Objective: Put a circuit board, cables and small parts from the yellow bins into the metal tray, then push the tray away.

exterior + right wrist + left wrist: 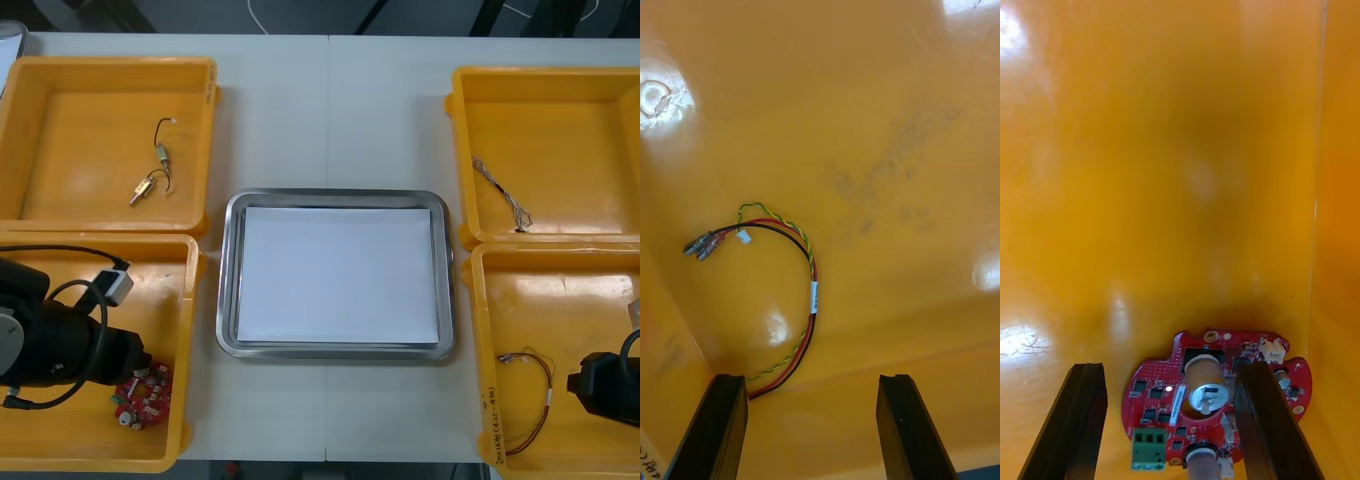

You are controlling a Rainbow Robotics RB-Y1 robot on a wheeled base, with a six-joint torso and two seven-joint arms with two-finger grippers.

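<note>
Desk [330, 110] carries four yellow bins, two a side, with the tray [228, 300] between them, white inside and not yet loaded.

The left near bin [165, 300] holds the board [1214, 390], which lies flat close to the wall on the tray's side. The left claw [1171, 371] hangs over it, spread, with most of the board between its fingers. The board looks stiff and light. Its raised parts are likely fragile, so the rim is the place to pinch.

In the right near bin [560, 300] lies the red and yellow cable [811, 292], curled in a loop. The right claw [811, 382] is spread above the bare bin floor beside it. The cable should be limp and will droop; the bundled stretch at its white sleeve seems the surest hold.

The right far bin [570, 130] has a twisted cable [500, 192], thin and floppy too. The left far bin [90, 130] has small parts [152, 180] with wire tails. They are probably slippery, so a low, square pinch suits them.
</note>
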